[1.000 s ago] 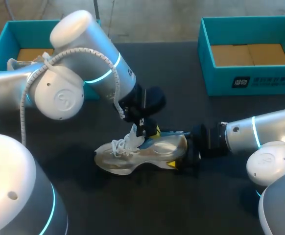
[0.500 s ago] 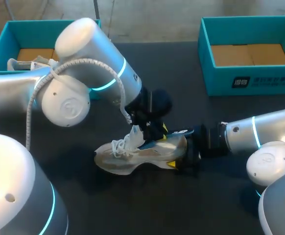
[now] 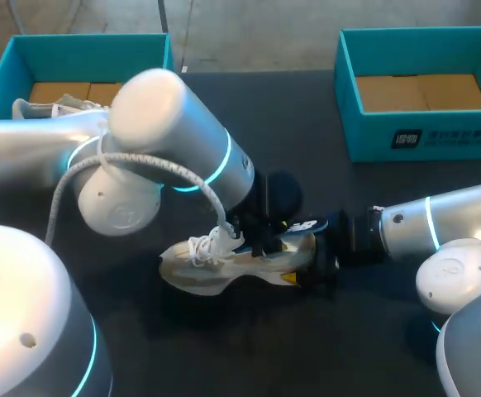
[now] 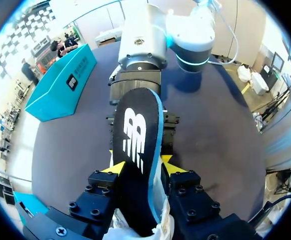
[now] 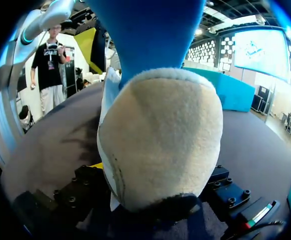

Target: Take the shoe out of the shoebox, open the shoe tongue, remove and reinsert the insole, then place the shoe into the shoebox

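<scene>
Starting at the desk's (image 3: 307,356) far-left corner: teal left shoebox (image 3: 83,56), second shoe (image 3: 46,107) lying inside. Left arm (image 3: 174,141) enters from the left edge; left gripper (image 4: 141,166) sits over mid-desk, both yellow-tipped fingers pressed against the sides of the black, blue-edged insole (image 4: 135,135), pinching it. Insole's free end points over the heel toward the right gripper (image 3: 321,263). Shoe (image 3: 224,269), pale with white laces, rests on its sole mid-desk, toe toward the left edge, outside both boxes. Right gripper, in from the right edge, clamps the heel from two sides. Far-right corner: teal right shoebox (image 3: 389,132), cardboard floor showing.
</scene>
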`<state>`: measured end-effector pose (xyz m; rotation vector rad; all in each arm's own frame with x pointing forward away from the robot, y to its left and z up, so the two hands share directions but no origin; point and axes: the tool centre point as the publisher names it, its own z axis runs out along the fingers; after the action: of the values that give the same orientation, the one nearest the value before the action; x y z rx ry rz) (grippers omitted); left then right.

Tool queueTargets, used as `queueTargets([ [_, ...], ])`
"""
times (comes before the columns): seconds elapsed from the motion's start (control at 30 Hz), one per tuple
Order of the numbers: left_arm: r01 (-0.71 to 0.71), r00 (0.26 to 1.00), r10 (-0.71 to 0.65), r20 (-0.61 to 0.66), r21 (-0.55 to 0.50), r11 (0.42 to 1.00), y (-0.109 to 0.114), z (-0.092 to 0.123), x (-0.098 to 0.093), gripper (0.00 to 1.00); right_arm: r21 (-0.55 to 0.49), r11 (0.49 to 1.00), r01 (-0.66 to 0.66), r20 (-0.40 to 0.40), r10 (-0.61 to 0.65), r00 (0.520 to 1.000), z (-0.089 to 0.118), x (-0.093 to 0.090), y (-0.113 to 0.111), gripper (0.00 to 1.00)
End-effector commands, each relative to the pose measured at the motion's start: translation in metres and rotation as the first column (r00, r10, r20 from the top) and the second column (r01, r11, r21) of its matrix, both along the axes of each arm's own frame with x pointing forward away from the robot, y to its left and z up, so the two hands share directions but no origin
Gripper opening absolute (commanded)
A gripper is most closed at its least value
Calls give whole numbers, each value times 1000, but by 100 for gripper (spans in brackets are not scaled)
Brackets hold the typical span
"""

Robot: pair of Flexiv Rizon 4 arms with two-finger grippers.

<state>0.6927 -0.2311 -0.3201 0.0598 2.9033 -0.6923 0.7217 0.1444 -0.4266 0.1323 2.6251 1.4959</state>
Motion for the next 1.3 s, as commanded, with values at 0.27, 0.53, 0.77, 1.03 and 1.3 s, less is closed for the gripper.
queueTargets([
  [0.27, -41, 994, 39, 103, 21, 999, -3, 0, -1, 44, -7, 1000, 1, -1, -1, 1000, -6, 0, 5, 0],
  [0.53, -58, 988, 57, 145, 7, 998, -1, 0, 7, 42, -7, 1000, 1, -1, -1, 1000, -6, 0, 5, 0],
  [0.77, -35, 982, 36, 186, -5, 999, 0, -1, 12, 40, -7, 1000, 1, -1, -1, 1000, -6, 0, 5, 0],
  [1.03, -11, 979, 12, 204, -9, 1000, -3, -7, 14, 35, -7, 1000, 1, -1, -1, 1000, -6, 0, 5, 0],
  [1.3, -28, 978, 29, 209, -6, 1000, -3, -9, 21, 23, -7, 1000, 1, -1, -1, 1000, -6, 0, 5, 0],
])
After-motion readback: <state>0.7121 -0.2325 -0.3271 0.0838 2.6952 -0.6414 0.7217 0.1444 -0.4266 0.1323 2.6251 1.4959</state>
